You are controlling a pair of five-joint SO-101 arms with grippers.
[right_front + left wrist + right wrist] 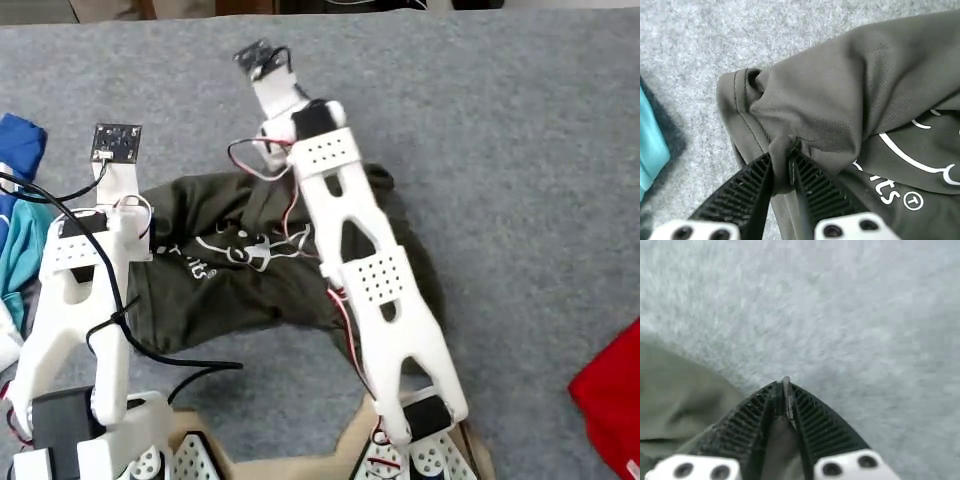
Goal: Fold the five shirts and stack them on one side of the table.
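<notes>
Pinching a hem fold of the olive shirt (840, 90) in the clenched left pincer (782, 167). Clamping another thin shirt edge in the clenched right pincer (785, 397). Lying crumpled mid-bench (500, 150), under both arms.

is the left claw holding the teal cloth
No, the left claw is shut on a fold of the dark shirt, and the teal cloth lies apart from it.
</notes>
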